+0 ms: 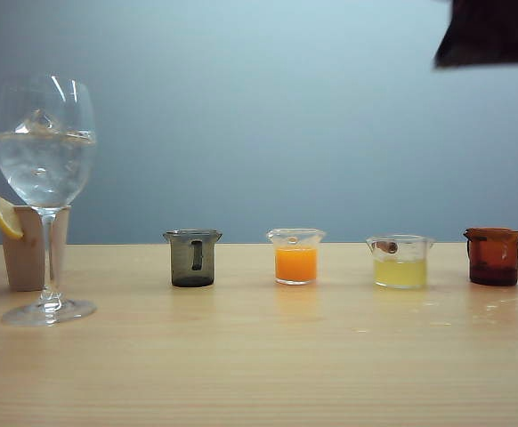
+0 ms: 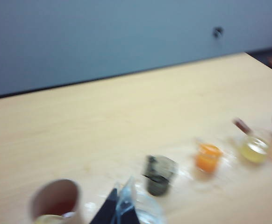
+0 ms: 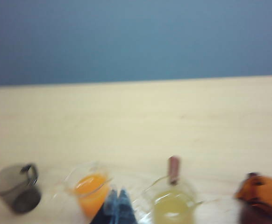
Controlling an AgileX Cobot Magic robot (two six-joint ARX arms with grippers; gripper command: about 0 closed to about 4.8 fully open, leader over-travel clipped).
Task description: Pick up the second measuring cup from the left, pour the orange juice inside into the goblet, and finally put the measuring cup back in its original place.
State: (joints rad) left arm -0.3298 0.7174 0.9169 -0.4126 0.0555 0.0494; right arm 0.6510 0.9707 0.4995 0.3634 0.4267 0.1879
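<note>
The small clear glass measuring cup point(image 3: 90, 193) of orange juice sat well below our shut right gripper point(image 3: 118, 205), which we judged must open first; left gripper point(image 2: 119, 207) unclear.

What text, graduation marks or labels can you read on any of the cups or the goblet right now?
None. No readable text, number or label on the goblet, the grey cup, the orange juice cup, the yellow cup or the brown cup. Both wrist views are blurred.

No text, label, brand, number or sign can be read on any cup, glass, table or wall here.
</note>
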